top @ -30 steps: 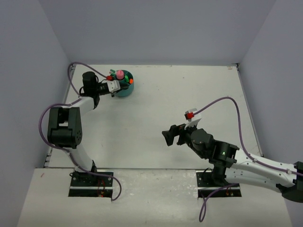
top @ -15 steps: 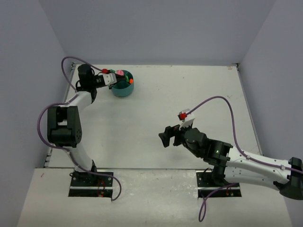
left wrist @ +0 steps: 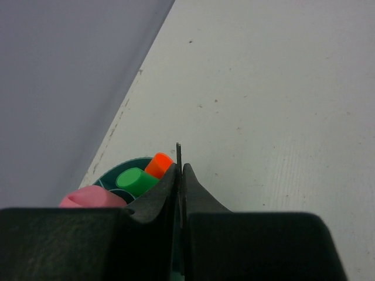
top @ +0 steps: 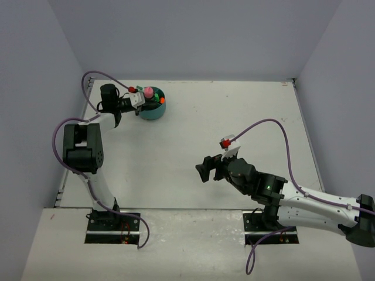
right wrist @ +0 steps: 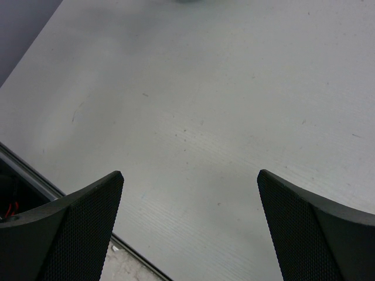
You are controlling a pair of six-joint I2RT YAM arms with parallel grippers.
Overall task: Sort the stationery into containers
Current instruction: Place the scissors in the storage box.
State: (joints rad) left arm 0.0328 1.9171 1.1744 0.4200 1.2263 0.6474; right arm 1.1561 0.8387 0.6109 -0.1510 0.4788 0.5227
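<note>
The round teal organiser [top: 154, 113] stands at the table's far left. A pink tube [top: 149, 92] and green-capped [top: 156, 99] and orange-capped [top: 162, 100] highlighters stick out of it. My left gripper [top: 140, 100] is over its left rim, shut on a thin dark blade that looks like the scissors. In the left wrist view, the blade [left wrist: 178, 153] pokes out past the closed left gripper [left wrist: 179, 168]. Behind it are the organiser rim [left wrist: 126, 165], green cap [left wrist: 133, 178], orange cap [left wrist: 158, 164] and pink tube [left wrist: 91, 199]. My right gripper [top: 203, 170] [right wrist: 190, 172] is open and empty above bare table.
Grey walls close in the table at the left, the back and the right. The back wall is close behind the organiser. The table's near edge [right wrist: 35, 175] shows below my right gripper.
My left gripper swung left and back from the organiser, then returned a little towards it, staying shut. My right arm moved slightly left and forward, then held still.
</note>
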